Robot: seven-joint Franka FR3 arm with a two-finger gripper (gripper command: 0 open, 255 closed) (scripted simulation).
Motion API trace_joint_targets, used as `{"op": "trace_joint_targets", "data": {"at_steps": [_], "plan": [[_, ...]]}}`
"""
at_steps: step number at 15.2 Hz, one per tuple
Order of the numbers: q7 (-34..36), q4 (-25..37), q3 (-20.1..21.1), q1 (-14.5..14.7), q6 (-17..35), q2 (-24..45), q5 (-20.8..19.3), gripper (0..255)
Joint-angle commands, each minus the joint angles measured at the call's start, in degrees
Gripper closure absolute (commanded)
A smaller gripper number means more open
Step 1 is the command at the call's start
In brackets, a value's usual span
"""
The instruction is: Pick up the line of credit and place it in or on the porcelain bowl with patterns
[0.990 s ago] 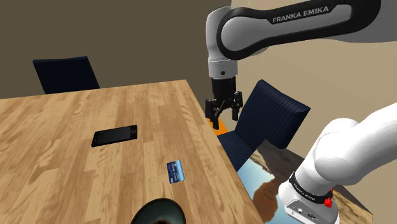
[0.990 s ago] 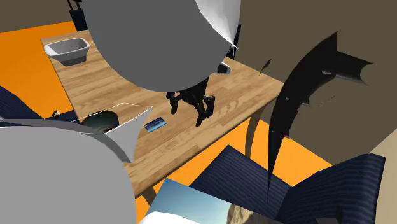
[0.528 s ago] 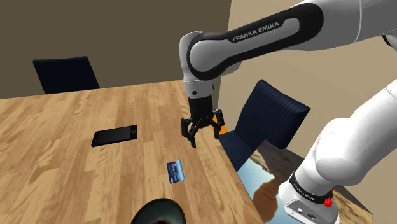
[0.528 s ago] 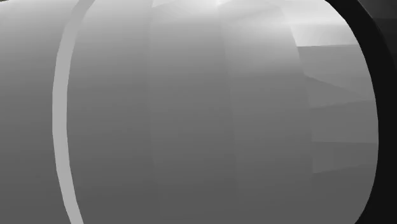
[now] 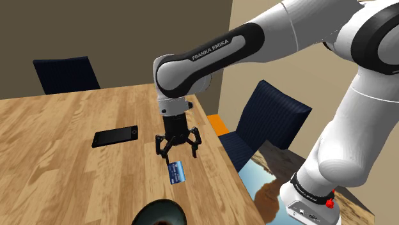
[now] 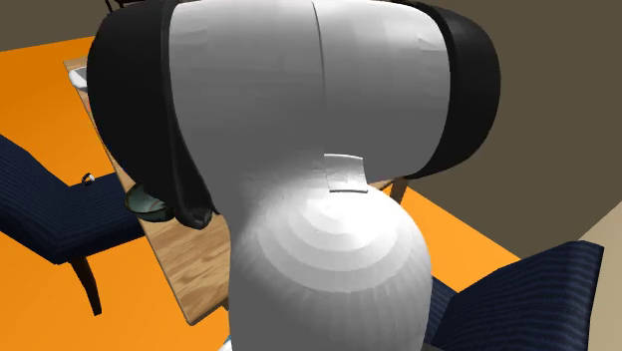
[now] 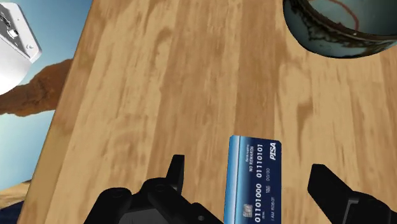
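A white arm (image 5: 211,54) reaches down over a wooden counter (image 5: 57,172). Its black tool (image 5: 178,153) points straight down, fingers spread apart and gripping nothing. It hangs right above a blue card (image 5: 177,172) that lies flat on the counter, close to the edge nearest the stand (image 5: 311,208).

Seen from the wrist, the tool (image 7: 249,173) is open and the card (image 7: 254,181) lies between its two fingers (image 7: 176,175) with bare wood on either side; neither finger touches it. White numbers and lettering run along the card's length. Beyond the card on the same counter, apart from it, sits the bowl (image 7: 340,28): dark and mottled outside, pale inside with a thin red ring.

In the shoulder view the bowl (image 5: 160,213) sits at the lower edge, near the card. A black phone (image 5: 115,136) lies flat farther along the counter, to that view's left of the tool. A dark blue chair (image 5: 66,73) stands at the counter's far side and another (image 5: 265,124) at its end.

In the second exterior view the arm (image 6: 319,179) blocks most of the scene; part of the bowl (image 6: 145,201) shows beside it on the counter (image 6: 194,274), over an orange floor (image 6: 40,299).
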Motion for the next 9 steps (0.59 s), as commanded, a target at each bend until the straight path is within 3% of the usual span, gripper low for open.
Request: {"op": "trace_joint_targets", "data": {"at_steps": [1,9], "plan": [[3.0,2.5,0.5,1.0,1.9,4.7,0.3,0],[2.6,-1.7,1.4,2.4,7.5,5.7,1.4,0]]}}
